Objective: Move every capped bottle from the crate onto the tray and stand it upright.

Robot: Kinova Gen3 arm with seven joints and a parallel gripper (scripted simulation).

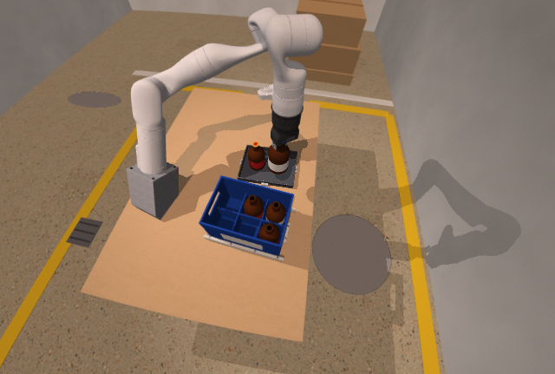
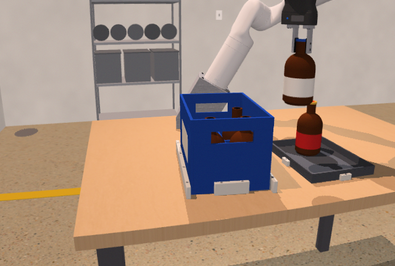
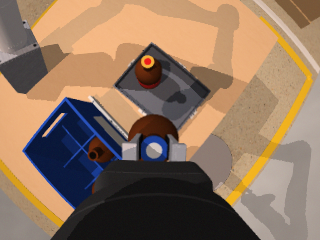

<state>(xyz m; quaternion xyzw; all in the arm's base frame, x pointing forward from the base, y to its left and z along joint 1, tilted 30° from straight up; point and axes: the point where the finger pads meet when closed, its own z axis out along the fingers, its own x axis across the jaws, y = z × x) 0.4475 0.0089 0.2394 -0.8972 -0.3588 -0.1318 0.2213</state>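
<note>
"While the blue crate with the open bottles sits nearest us, where's the white-labelled bottle?"

"Upright in midair, its neck pinched in the gripper, just under a blue cap. The bent arm points its wrist straight down."

"And the red-labelled bottle?"

"Standing capped on the dark tray."

Two capped bottles; three open bottles; one crate; one tray.
</note>
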